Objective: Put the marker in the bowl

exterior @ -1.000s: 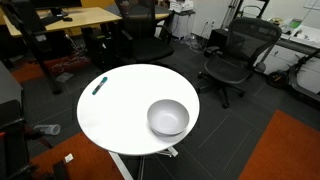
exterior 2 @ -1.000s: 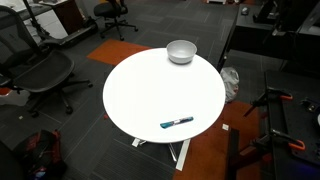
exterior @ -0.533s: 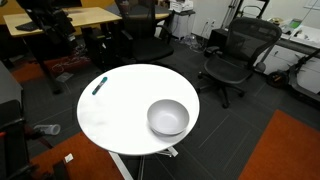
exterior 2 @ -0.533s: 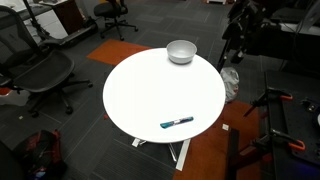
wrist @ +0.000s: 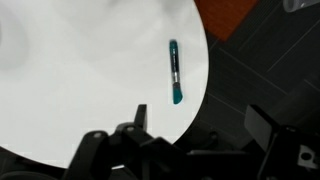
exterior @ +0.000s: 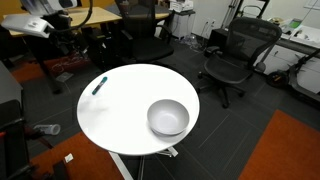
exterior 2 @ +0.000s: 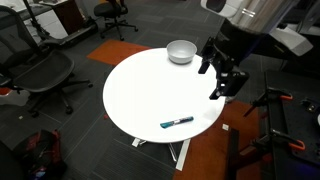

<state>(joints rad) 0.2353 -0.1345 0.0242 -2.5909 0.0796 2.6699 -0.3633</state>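
Tool (exterior 2: 220,88) hangs above the table's (exterior 2: 150,90) rim with its jaws spread wide and nothing between them, as the wrist view (wrist: 200,140) shows. On the round white table, the teal marker (wrist: 175,72) lies flat close to the edge (exterior 2: 178,122). The light grey bowl (exterior 2: 181,51) stands upright near the opposite edge, well apart from the marker (exterior: 99,86).
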